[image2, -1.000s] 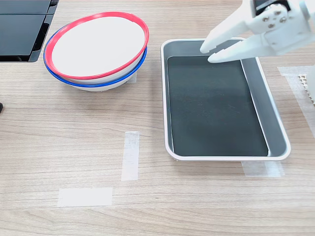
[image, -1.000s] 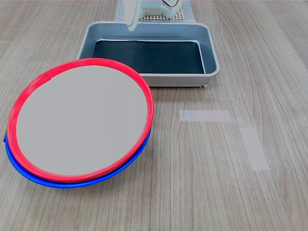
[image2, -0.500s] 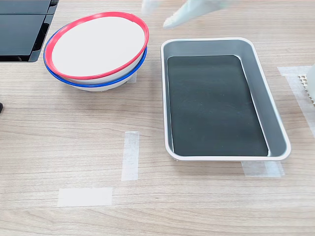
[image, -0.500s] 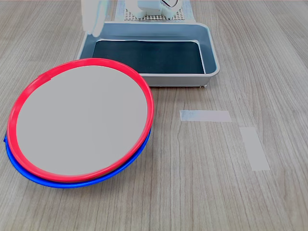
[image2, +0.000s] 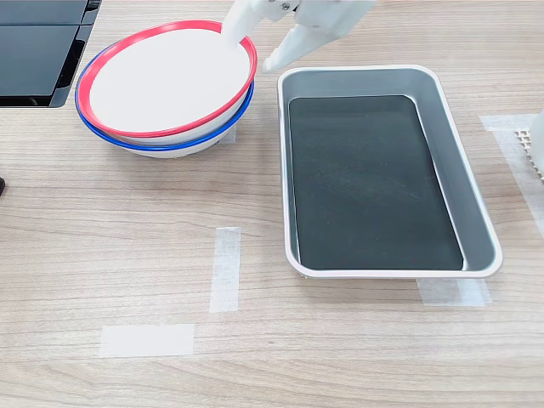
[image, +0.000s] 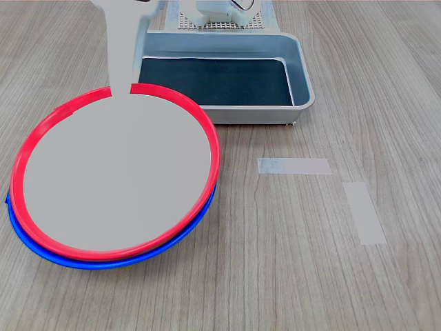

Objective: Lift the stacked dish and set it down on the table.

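Pincer (image2: 253, 48) open, straddling the red-rimmed dish's (image2: 166, 76) rim nearest the tray (image2: 486, 229), positioned to grip it.

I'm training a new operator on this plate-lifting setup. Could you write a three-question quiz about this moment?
1. True or false: the gripper is shut on the red-rimmed plate.
2. What lies directly under the red-rimmed plate?
3. The grey tray holds: A) a plate B) a cup C) nothing

Key:
1. False; its jaws are open, straddling the plate's rim.
2. The blue-rimmed plate.
3. C
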Robot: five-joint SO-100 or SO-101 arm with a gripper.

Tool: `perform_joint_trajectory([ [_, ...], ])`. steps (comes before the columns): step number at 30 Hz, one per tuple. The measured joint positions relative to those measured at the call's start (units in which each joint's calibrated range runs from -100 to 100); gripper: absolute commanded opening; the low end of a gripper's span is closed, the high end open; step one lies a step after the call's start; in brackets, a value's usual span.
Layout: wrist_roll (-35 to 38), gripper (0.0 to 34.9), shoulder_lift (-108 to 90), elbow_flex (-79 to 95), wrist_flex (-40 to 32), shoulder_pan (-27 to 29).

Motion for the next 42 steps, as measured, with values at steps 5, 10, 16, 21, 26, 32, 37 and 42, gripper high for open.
perform_joint_trajectory([
  [5,-0.10,13.6,2.56,-2.54,-0.49,-0.35],
  [10,-0.24,13.9,4.94,-5.08,-0.65,-0.88],
  [16,-0.24,14.6,7.33,-6.17,-1.96,-0.88],
  [21,0.00,15.8,10.57,-7.35,-4.73,-0.88],
  [26,0.24,14.8,14.24,-9.98,-6.36,-1.15],
  [32,0.54,0.2,15.09,-10.89,-6.36,-1.59],
  [37,0.34,0.0,14.07,-10.89,-6.44,-1.59],
  [42,0.59,0.0,10.57,-10.53,-6.53,-2.39],
])
